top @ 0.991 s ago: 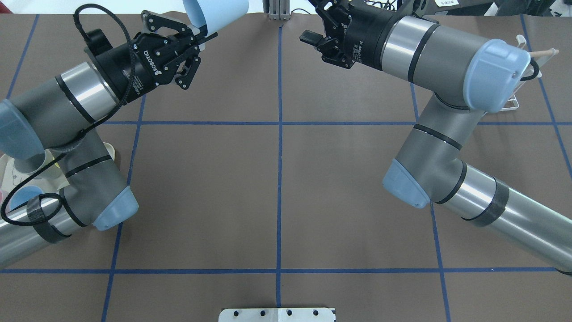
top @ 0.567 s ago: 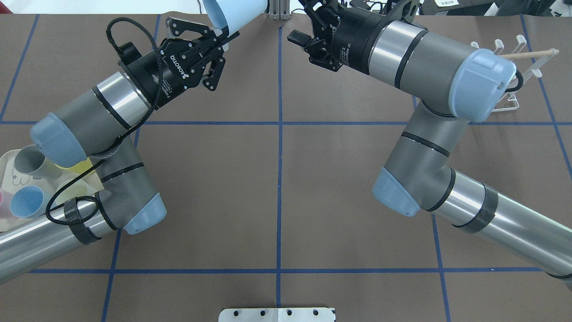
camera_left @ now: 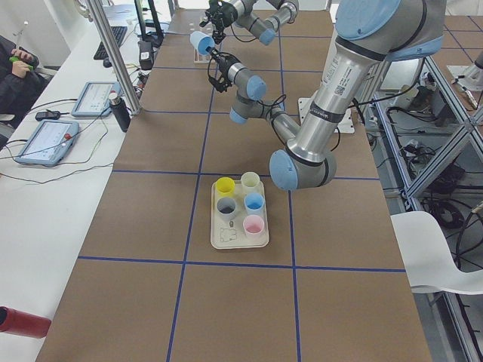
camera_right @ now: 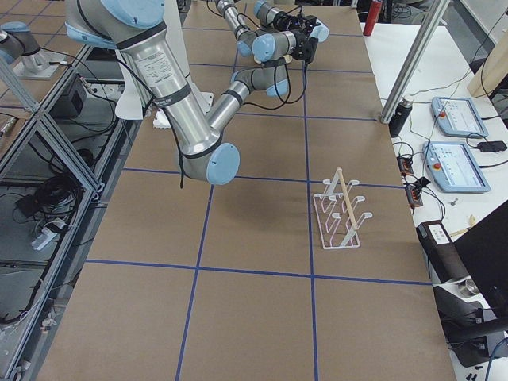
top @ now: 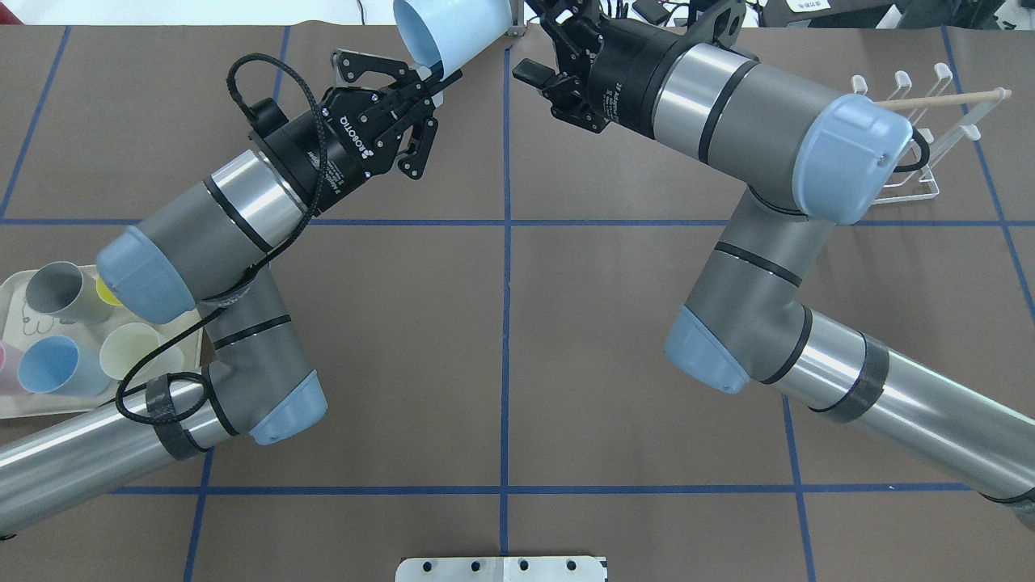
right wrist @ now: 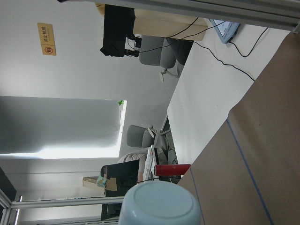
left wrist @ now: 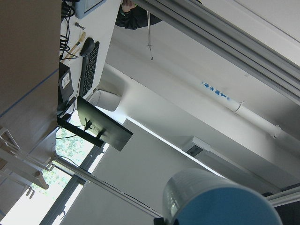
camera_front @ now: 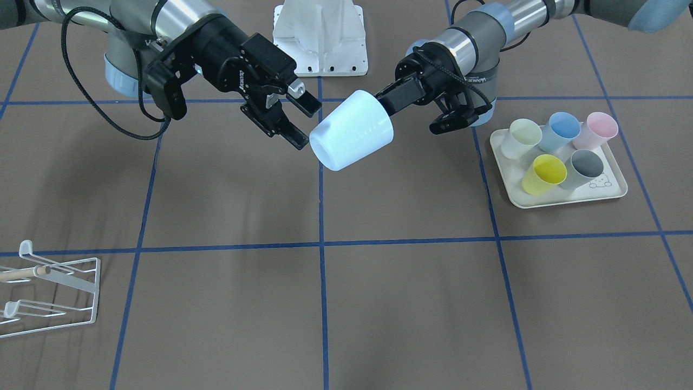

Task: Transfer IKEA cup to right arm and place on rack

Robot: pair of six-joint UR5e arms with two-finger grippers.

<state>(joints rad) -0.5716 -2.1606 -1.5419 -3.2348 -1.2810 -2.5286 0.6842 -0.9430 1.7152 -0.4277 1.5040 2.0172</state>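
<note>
Pale blue tapered cup [camera_front: 352, 130], centre frame, lying sideways; left gripper [camera_front: 387, 106] pinches its rim, right gripper [camera_front: 306, 124] gapes.

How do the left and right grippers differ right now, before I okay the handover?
The left gripper is shut on the light-blue cup, pinching its rim; the right gripper is open and holds nothing. The left gripper and the right gripper are alike in build. The left gripper is at the cup's mouth, the right gripper beside its base, not closed on it. Both are black, two-fingered and face each other across the cup.
</note>
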